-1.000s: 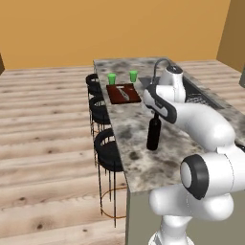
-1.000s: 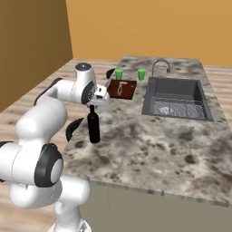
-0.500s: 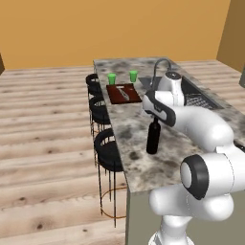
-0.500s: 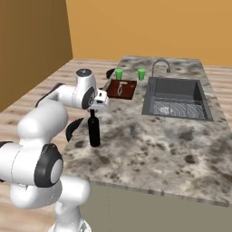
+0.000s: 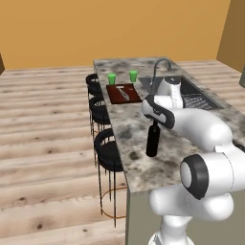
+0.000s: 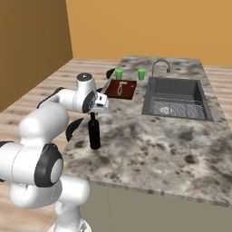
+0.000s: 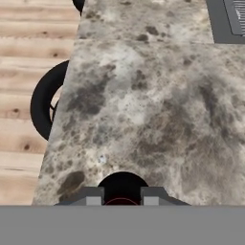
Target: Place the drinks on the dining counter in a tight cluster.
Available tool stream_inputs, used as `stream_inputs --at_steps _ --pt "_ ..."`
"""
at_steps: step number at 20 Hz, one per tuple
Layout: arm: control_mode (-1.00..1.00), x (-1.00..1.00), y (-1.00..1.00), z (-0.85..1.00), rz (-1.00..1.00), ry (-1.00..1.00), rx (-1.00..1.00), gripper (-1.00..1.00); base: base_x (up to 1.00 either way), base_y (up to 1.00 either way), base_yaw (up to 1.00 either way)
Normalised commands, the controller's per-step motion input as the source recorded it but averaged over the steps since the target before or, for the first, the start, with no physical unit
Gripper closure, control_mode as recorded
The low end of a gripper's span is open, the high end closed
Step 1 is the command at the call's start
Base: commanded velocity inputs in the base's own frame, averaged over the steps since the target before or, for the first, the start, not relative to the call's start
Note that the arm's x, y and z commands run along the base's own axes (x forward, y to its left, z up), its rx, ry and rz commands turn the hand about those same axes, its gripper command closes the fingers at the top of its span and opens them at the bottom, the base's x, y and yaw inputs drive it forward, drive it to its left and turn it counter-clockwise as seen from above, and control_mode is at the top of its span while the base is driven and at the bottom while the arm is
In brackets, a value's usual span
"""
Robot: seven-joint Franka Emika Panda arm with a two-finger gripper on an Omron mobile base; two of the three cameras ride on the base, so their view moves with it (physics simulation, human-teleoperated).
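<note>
Gripper [image 5: 154,122] jaws pinch wine bottle [image 5: 152,141] by neck, well short of sink [image 5: 197,98]; prob. top-heavy, slick glass, neck hold OK.

The gripper [image 7: 122,197] is closed on the round black top of the wine bottle [image 7: 122,184], seen from directly above — one finger tip on either side. Beneath lies the speckled marble dining counter [image 7: 153,105]. Past its edge, a black round stool [image 7: 44,103] stands over wooden floor [image 7: 24,57], and a corner of the inset sink [image 7: 228,19] shows.
</note>
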Motion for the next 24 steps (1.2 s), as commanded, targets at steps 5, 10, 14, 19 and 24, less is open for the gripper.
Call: stream_inputs --at_steps 5,10,14,19,24 --pt "-1.00 0.00 0.00 -0.21 0.00 0.00 0.00 1.00 0.00 0.00 0.00" --pt "-1.00 0.00 0.00 -0.01 0.00 0.00 0.00 1.00 0.00 0.00 0.00" --pt "-1.00 0.00 0.00 0.00 0.00 0.00 0.00 1.00 0.00 0.00 0.00" --pt "-1.00 0.00 0.00 0.00 0.00 0.00 0.00 -1.00 0.00 0.00 0.00" --pt "-1.00 0.00 0.00 0.00 0.00 0.00 0.00 -1.00 0.00 0.00 0.00"
